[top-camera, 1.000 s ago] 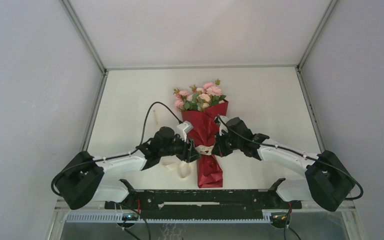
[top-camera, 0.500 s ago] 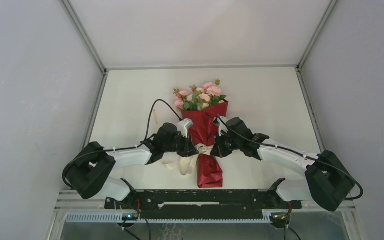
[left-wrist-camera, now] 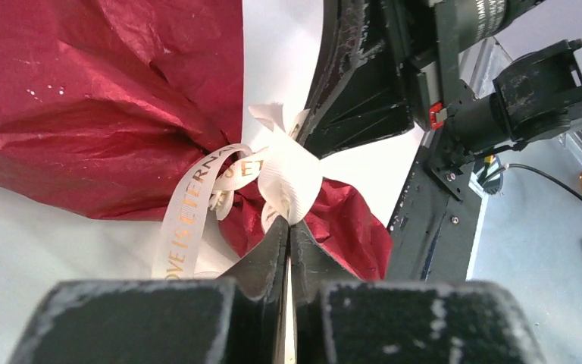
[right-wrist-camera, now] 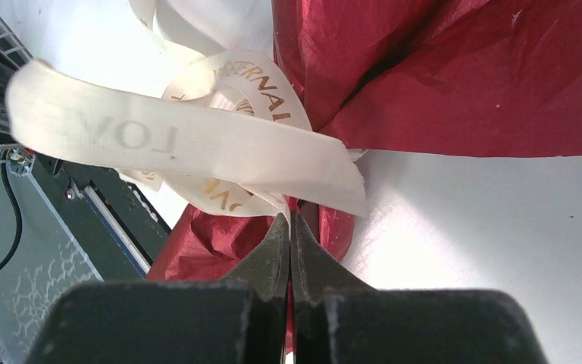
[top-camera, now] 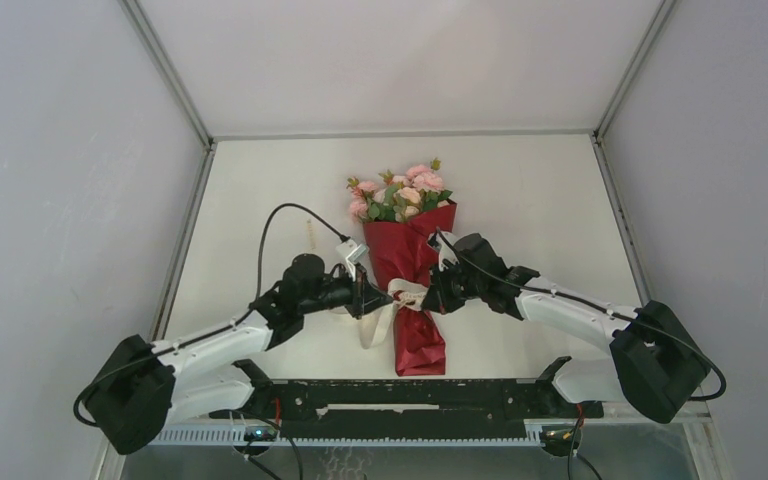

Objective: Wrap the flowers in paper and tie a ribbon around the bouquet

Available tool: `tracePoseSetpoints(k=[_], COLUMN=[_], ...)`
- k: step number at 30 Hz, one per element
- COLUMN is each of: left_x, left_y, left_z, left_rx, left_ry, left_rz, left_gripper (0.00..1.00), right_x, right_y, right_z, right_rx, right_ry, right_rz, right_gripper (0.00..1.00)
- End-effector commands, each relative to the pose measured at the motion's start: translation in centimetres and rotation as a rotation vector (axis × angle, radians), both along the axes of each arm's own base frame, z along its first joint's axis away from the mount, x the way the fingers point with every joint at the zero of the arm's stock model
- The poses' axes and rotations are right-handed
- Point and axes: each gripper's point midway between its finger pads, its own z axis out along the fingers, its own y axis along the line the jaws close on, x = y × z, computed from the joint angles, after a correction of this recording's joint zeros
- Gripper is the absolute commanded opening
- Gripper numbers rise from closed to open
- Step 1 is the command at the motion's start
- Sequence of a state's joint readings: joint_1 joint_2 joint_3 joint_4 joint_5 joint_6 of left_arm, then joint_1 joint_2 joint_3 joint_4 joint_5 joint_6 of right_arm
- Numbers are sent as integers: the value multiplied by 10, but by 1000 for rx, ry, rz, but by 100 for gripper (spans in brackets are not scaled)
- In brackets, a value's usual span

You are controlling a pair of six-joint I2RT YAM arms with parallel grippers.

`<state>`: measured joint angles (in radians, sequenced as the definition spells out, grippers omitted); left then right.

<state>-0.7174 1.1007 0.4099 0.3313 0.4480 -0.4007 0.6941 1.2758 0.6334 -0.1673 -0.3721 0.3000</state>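
Here, lettered cream ribbon (left-wrist-camera: 292, 178) cinches crinkled dark red paper (left-wrist-camera: 106, 98).

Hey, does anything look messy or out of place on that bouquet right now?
Only the ribbon: at the waist of the bouquet it is a loose, lopsided tangle rather than a neat bow, with tails trailing left onto the table. The red paper looks crinkled but not torn.

We are seeing bright, diffuse light washing the white table (right-wrist-camera: 485, 227) to glare in both wrist views, while the nearest strand of ribbon (right-wrist-camera: 174, 144) is blurring out of focus.
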Motion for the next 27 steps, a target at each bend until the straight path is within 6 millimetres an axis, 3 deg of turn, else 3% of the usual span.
tracePoseSetpoints(k=[1,5,8,14,17,20,23,25,27], left_x=[3,-7,-15,-68,-96,-122,-135,-127,-107], left_y=[5,3,0,-19,-24,-32,-42,-57,-72], left_z=[13,22,29,89,102,104,91,81,64], left_rx=[-34,-55,-62,-188,-245,-291,-291,-245,-130], left_ry=[-121,-176,-256,-612,-724,-770,-795,-851,-1019], left_rz=[-3,-74,-158,-534,-692,-833,-911,-875,-812], left_gripper=[5,8,0,0,0,0,0,0,0], right_x=[17,16,17,26,28,29,29,28,28], right_y=[14,13,13,18,22,25,27,27,28], right_z=[25,24,23,30,33,36,38,42,48], right_rx=[65,59,60,46,56,63,70,77,72], right_ry=[-75,-71,-69,-65,-74,-78,-87,-99,-114], right_rz=[7,2,1,12,24,36,44,48,48], right_gripper=[0,0,0,0,0,0,0,0,0])
